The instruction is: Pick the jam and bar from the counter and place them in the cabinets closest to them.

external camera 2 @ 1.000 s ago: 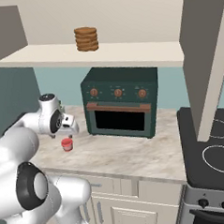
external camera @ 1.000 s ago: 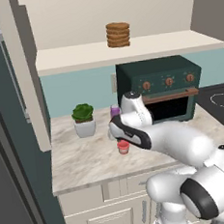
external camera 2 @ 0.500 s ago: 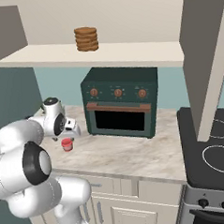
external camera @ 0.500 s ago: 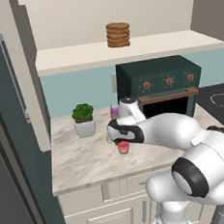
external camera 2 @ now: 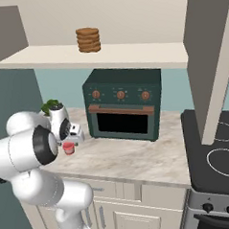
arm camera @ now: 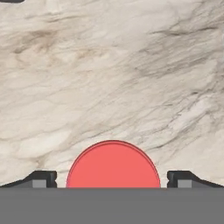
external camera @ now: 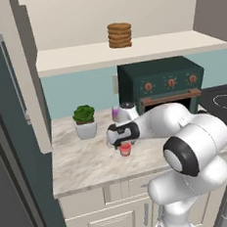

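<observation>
**A:** On the counter point(external camera: 86, 162), just in front of the potted plant point(external camera: 85, 121) and the purple jar point(external camera: 116, 113), the jam point(external camera: 125, 149) is sitting upright with the gripper point(external camera: 119, 141) right above it. Compared to a second ago the arm has dropped lower; back then the hand was higher but already roughly above the jar. So it looks lined up for the first pick now.

**B:** Is it grabbing yet?

**A:** Nope. In the hand view the red lid point(arm camera: 113, 165) sits dead centre between the two fingertips point(arm camera: 41, 178), with bare marble showing on both sides. Jaws are spread as wide as they go, nothing held, nothing touching as far as I can tell.

**B:** And the shelf?

**A:** The open cabinet ledge point(external camera 2: 132, 55) is straight above, with a stack of brown discs point(external camera 2: 88, 40) on it. My guess is a bit more descent, then close.
</observation>
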### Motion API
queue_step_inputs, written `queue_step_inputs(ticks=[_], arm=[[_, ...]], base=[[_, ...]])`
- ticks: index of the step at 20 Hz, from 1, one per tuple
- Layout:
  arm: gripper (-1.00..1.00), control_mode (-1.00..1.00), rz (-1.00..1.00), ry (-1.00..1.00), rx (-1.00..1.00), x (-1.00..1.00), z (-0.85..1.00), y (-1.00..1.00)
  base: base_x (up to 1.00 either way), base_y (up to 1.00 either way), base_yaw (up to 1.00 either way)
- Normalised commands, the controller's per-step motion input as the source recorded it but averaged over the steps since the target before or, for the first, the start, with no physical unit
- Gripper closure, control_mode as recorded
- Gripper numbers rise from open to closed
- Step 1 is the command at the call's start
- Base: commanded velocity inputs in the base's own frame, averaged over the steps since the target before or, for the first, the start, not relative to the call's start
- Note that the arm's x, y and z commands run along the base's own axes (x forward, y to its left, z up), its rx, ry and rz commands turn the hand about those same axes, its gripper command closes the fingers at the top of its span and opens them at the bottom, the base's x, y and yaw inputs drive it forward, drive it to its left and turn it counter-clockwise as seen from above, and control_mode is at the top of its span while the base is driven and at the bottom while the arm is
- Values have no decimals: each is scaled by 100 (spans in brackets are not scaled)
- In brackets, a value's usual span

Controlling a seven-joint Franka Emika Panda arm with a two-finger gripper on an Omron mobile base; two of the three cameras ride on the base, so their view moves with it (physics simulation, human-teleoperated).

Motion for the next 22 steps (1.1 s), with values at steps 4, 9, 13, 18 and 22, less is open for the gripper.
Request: queue_step_inputs(ticks=[4,9,13,18,22], arm=[[-100,-100,0,2,0,11,-33,2],[100,-100,0,3,-2,6,-37,6],[100,-100,0,0,-1,0,-1,1],[100,-100,0,0,2,0,10,-1],[100,-100,0,-1,9,-12,60,-10]], base=[[0,0,0],[0,0,0],[0,0,0],[0,0,0],[0,0,0]])
